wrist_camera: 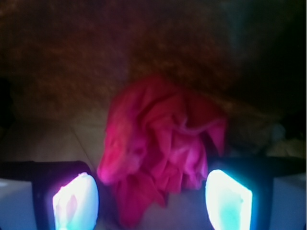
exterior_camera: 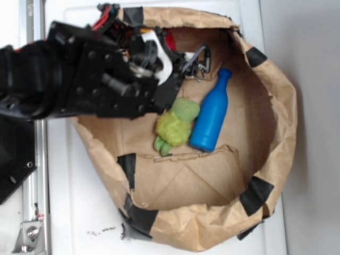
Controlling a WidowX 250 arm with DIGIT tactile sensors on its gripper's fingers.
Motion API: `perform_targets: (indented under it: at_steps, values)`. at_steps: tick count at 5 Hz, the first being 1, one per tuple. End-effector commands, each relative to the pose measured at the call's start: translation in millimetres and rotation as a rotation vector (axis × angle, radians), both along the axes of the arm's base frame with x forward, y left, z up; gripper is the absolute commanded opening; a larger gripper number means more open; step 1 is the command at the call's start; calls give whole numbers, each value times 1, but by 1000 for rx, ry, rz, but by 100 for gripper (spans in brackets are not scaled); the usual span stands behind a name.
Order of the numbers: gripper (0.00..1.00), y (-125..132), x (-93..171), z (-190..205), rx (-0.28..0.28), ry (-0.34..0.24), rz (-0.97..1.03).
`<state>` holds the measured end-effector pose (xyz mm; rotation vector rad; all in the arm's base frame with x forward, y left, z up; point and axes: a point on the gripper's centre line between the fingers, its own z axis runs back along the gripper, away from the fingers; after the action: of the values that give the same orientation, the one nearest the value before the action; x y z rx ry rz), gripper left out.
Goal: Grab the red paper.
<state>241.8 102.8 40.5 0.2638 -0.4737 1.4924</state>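
The black arm (exterior_camera: 79,79) reaches in from the left. Its gripper (wrist_camera: 152,199) is spread wide, the two fingers (wrist_camera: 76,201) glowing at the wrist view's lower corners.

A paper bag (exterior_camera: 276,106) lies on a table (exterior_camera: 79,212), its mouth open toward the camera and its taped rim ringing everything inside. On the bag's floor a plush toy (exterior_camera: 178,125) lies near the middle, and a bottle (exterior_camera: 211,114) lies on its side just right of it, touching it, neck pointing to the far wall. The robot arm (exterior_camera: 79,79) reaches in over the bag's left rim, its gripper (exterior_camera: 197,62) at the far side, behind the toy and left of the bottle's neck. In the wrist view the red paper (wrist_camera: 163,148) sits on the bag floor between the two fingertips (wrist_camera: 76,201), against the bag wall behind it.
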Motion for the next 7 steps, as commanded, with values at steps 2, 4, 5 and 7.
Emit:
perform_targets:
  at_steps: [2,4,5,7]
  values:
    - [100,27,-6,10,110,-22,104]
    - [100,35,-19,14,154,-2,149]
    - [100,39,-16,8,151,6,150]
    - [100,67,-8,-19,129,46,198]
